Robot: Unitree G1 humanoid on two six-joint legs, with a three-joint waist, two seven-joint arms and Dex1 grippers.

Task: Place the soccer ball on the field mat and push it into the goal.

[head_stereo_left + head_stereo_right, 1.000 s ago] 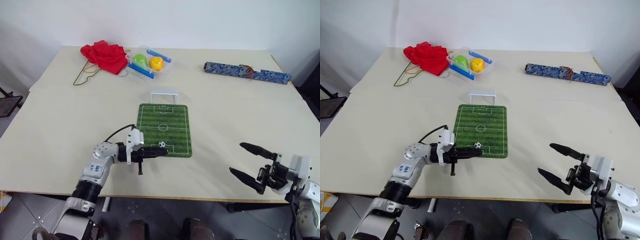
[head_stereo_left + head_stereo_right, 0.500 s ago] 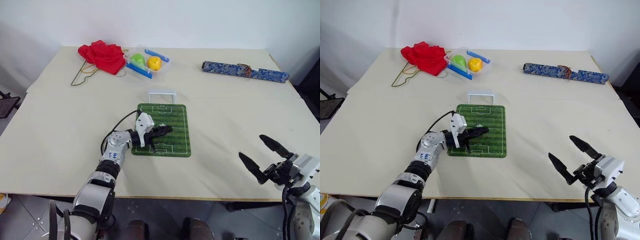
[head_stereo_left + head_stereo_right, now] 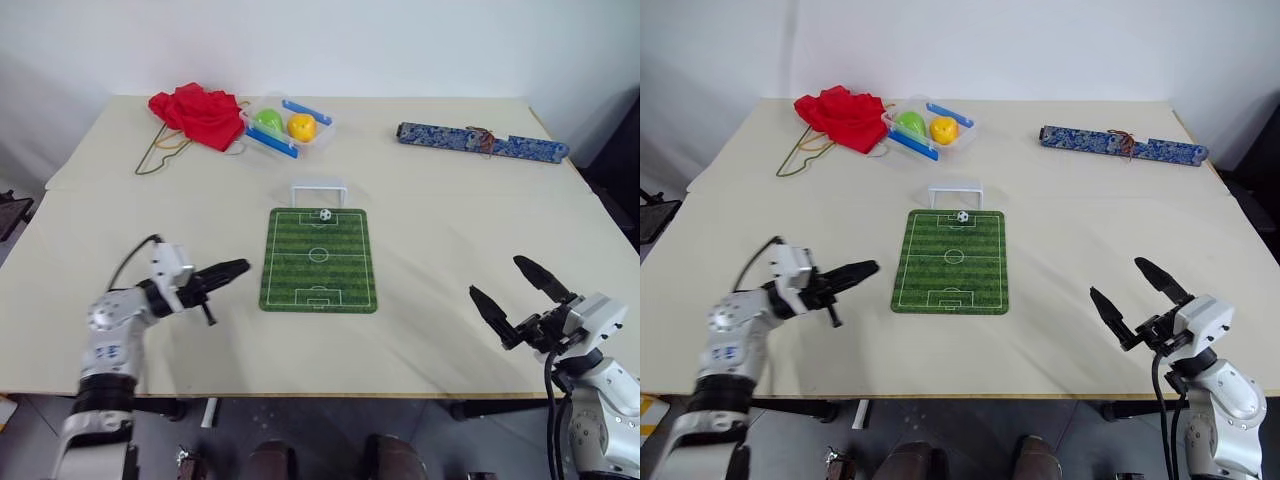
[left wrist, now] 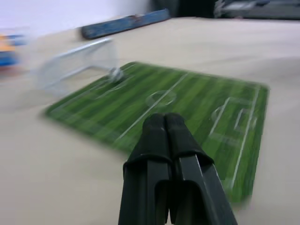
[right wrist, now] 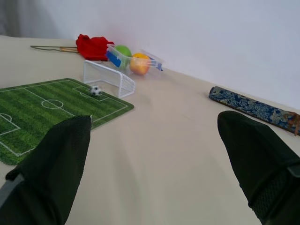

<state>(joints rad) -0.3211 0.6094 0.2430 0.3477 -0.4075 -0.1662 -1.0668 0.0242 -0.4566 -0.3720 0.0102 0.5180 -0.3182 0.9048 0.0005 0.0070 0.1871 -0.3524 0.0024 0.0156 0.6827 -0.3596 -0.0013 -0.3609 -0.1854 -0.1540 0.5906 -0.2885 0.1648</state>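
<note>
While the wide beige desk (image 3: 450, 230) carries everything, the flat green striped field mat with white pitch lines (image 3: 319, 260) lies at its centre, far edge just before the small white rectangular goal frame (image 3: 318, 192). Long blue patterned bar (image 3: 482, 142) sits far right; crumpled red cloth (image 3: 196, 111) and a clear plastic box with blue bars (image 3: 288, 125) holding a green and an orange ball sit far left, well apart from the mat.

Left gripper (image 3: 232, 269) is clenched, empty, hovering beside the mat's left edge. Right gripper (image 3: 518, 288) is released, fingers spread, holding nothing, off to the right near the desk's front edge.

Tiny white soccer ball with black patches (image 3: 325, 214) rests on the mat's far end, at the goal mouth.

Risks, as I judge them:
- Ball looks short of the goal line, so it may not count as scored.
- Another nudge off-centre could glance it off a post or roll it off the mat.
- Too hard a poke could shove the light goal frame back.

Unclear: whether the ball touches the frame or is inside it. Left wrist view is blurred there.
</note>
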